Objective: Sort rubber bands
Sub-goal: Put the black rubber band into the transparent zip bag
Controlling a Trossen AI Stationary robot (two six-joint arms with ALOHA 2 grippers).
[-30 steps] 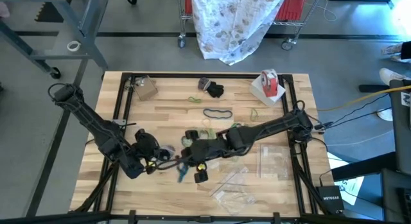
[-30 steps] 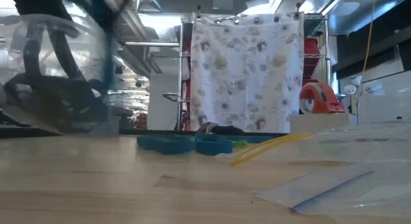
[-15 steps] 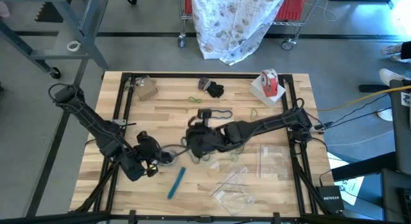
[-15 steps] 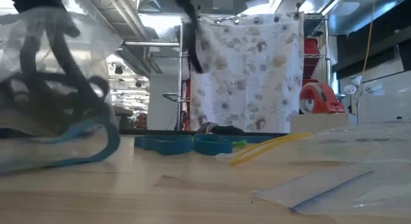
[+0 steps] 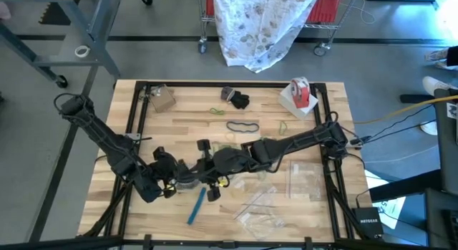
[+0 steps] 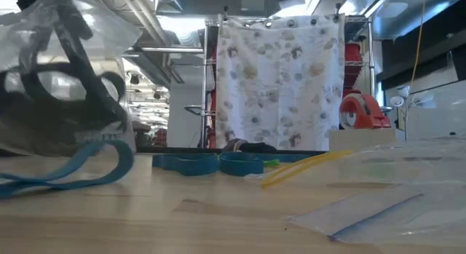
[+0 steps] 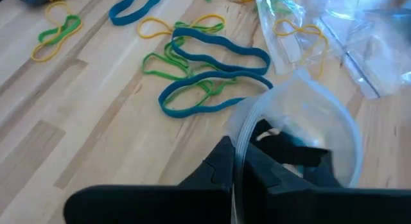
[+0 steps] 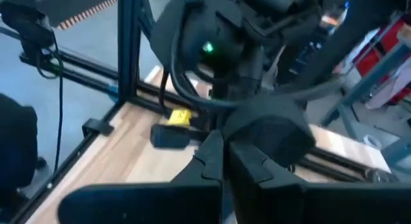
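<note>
My left gripper (image 5: 174, 180) is shut on a clear plastic bag (image 7: 302, 115) near the table's front left. The bag's mouth gapes, and a dark band (image 7: 292, 150) lies inside. My right gripper (image 5: 195, 170) is shut just right of the bag and points at the left arm. Nothing shows between its fingers (image 8: 212, 156) in the right wrist view. A long blue rubber band (image 5: 197, 205) lies flat on the table in front of the bag. Several blue, green and yellow bands (image 7: 212, 76) lie loose farther off. My left gripper pinches the bag's open rim (image 7: 236, 144) between its two fingers, slanting down from the table's left. The rim stands up from the fingers as a loop. The bag's body bulges beyond them, and in the low view its bottom (image 6: 65, 141) hangs above the table.
More clear bags (image 5: 261, 207) lie at the front right. A black band (image 5: 242, 126) and green bands (image 5: 217, 111) lie mid-table. A red-and-white tape roll (image 5: 300, 92) on a white box, a brown box (image 5: 162, 98) and a black lump (image 5: 238, 99) sit along the far edge.
My right gripper rose toward the far edge, then came back down toward the bag and my left gripper. The blue band that stood beside its fingers has fallen and now lies flat on the table in front of the bag.
</note>
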